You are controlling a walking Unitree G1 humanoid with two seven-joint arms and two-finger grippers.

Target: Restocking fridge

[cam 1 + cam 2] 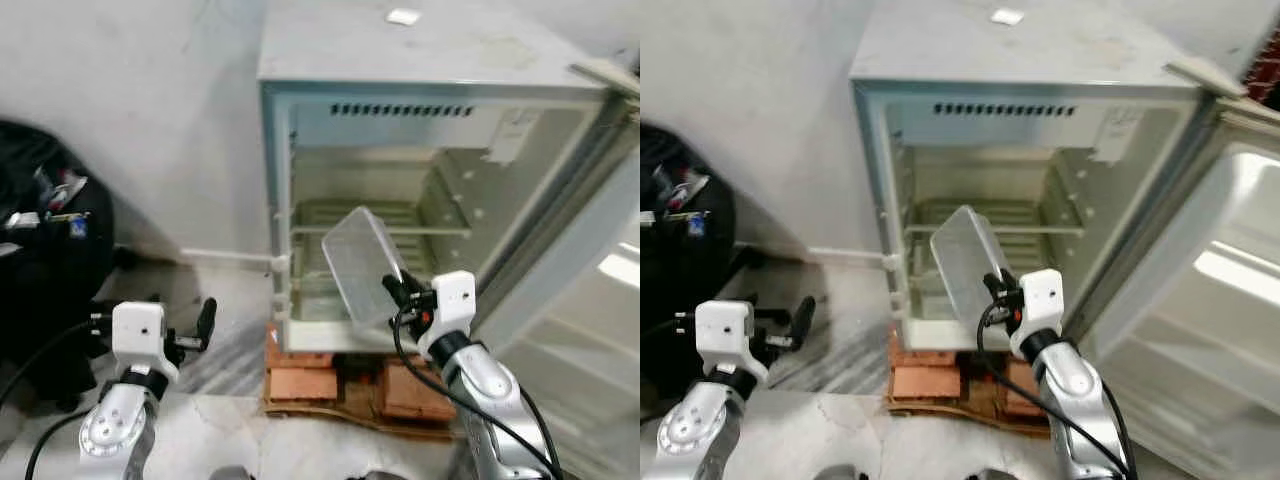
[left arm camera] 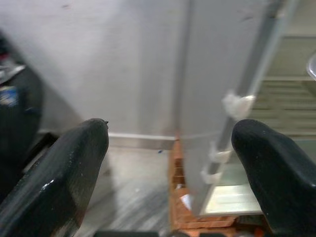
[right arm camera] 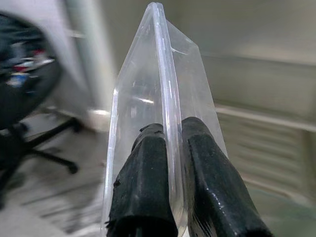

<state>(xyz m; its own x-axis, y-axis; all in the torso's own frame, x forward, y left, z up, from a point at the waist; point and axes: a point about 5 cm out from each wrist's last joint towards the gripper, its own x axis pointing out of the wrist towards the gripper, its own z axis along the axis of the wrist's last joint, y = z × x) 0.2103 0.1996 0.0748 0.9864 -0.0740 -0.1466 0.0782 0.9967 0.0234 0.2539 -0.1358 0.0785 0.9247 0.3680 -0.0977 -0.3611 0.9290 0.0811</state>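
Fridge (image 1: 420,60) interior blurred — right gripper (image 3: 170,148) fingers clamped on clear tray (image 1: 362,262); left gripper (image 2: 170,143) fingers apart.

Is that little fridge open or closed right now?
Open: the fridge door swings wide right, showing its bare wire shelf.

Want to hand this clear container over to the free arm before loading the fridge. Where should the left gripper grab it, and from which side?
Best bet is the far rim of the clear container, opposite where the right gripper pinches its thin edge. It stands tilted on edge before the open fridge, broad faces sideways, so the left gripper, fingers open, should probably come from the robot's left and close across that thin rim.
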